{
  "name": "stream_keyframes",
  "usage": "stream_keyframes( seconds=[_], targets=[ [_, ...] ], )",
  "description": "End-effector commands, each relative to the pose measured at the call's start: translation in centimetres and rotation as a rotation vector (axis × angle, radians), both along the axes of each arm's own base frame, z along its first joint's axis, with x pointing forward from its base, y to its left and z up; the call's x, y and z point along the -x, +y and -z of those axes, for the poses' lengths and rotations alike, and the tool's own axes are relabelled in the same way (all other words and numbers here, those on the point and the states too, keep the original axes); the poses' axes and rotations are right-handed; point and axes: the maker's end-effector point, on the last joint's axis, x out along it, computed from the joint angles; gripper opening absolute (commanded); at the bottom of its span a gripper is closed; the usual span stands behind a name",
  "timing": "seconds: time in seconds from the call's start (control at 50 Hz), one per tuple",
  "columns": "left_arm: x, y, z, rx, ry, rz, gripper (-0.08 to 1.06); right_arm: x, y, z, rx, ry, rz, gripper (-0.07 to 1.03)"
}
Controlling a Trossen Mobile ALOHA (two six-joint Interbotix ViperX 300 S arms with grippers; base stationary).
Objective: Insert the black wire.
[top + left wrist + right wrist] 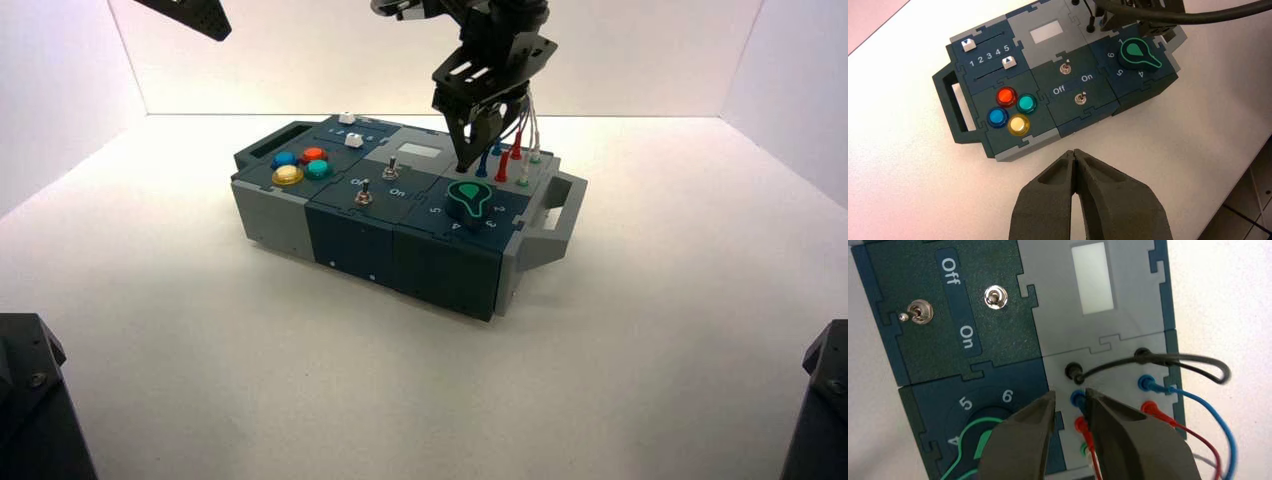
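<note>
The black wire (1198,362) is plugged in at both ends on the box's grey wire panel (1113,375). One black plug (1074,371) stands at the socket nearest the switches. The other black plug (1143,356) stands at the far socket of the same row. My right gripper (1070,396) hovers open and empty just above the panel, over the near blue plug (1077,399). In the high view it (478,150) hangs over the box's right rear corner. My left gripper (1075,152) is shut and empty, raised off to the box's left side.
The box (380,235) stands turned on the white table. A blue wire (1198,405) and a red wire (1193,432) are plugged in beside the black one. A green knob (468,197), two toggle switches (994,297), coloured buttons (1010,110) and sliders (988,45) fill the rest.
</note>
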Motion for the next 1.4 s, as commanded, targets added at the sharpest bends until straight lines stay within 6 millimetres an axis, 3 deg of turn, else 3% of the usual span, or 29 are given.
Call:
stream_keyframes(
  seconds=[0.02, 0.26, 0.7, 1.4],
  targets=[
    [-0.3, -0.2, -0.9, 0.011, -0.026, 0.005, -0.03, -0.3, 0.0, -2.2, -0.023, -0.030, 0.012, 0.34],
    [-0.7, -0.4, -1.4, 0.022, -0.045, -0.001, -0.03, -0.1, -0.3, -3.6, -0.020, -0.030, 0.013, 0.34],
    [-0.7, -0.3, -1.3, 0.021, -0.042, -0.007, -0.03, 0.8, -0.7, -7.8, -0.061, -0.051, 0.033, 0.34],
    [-0.9, -0.2, 0.1, -0.019, 0.001, -0.001, -0.03, 1.6, -1.4, -8.5, -0.050, -0.036, 0.043, 0.34]
  ],
)
